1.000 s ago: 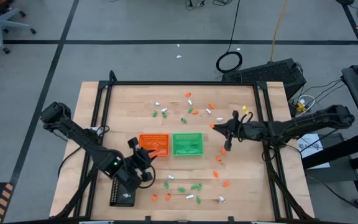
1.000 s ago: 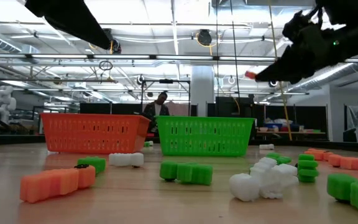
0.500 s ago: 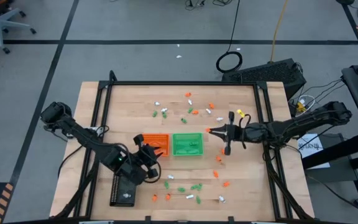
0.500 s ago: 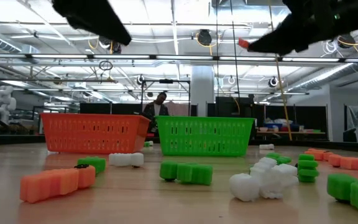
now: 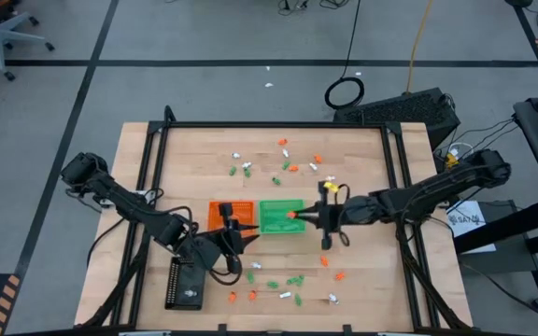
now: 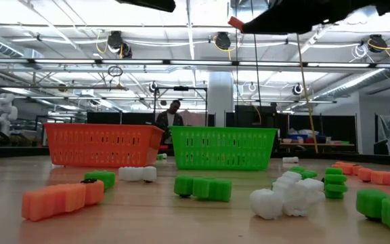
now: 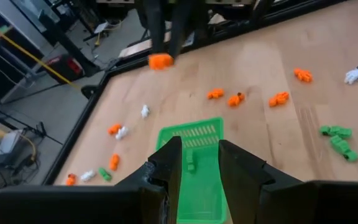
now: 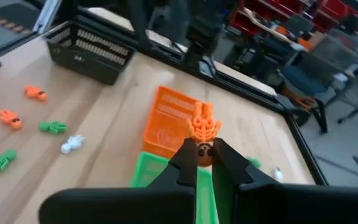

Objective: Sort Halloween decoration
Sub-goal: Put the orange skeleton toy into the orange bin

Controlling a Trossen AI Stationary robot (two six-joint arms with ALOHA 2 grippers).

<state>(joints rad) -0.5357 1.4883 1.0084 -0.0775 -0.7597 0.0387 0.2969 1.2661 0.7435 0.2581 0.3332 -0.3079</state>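
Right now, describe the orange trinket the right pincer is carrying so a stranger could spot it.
Find the green tray at the middle of the wooden table. The right pincer hangs above that tray's right edge, shut on a small orange trinket. Unlike every other trinket, which lies on the wood or in a tray, this one is held in the air.

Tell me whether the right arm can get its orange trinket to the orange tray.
Not yet: the right tool holds the orange trinket above the green tray, and the orange tray alongside is blocked by the left tool hanging over it.

Two square trays (image 5: 257,217) sit side by side at the middle of the tabletop (image 5: 185,159). Trinkets (image 5: 288,167) lie scattered far and near of them. A rectangular tray (image 5: 184,284) lies near-left.
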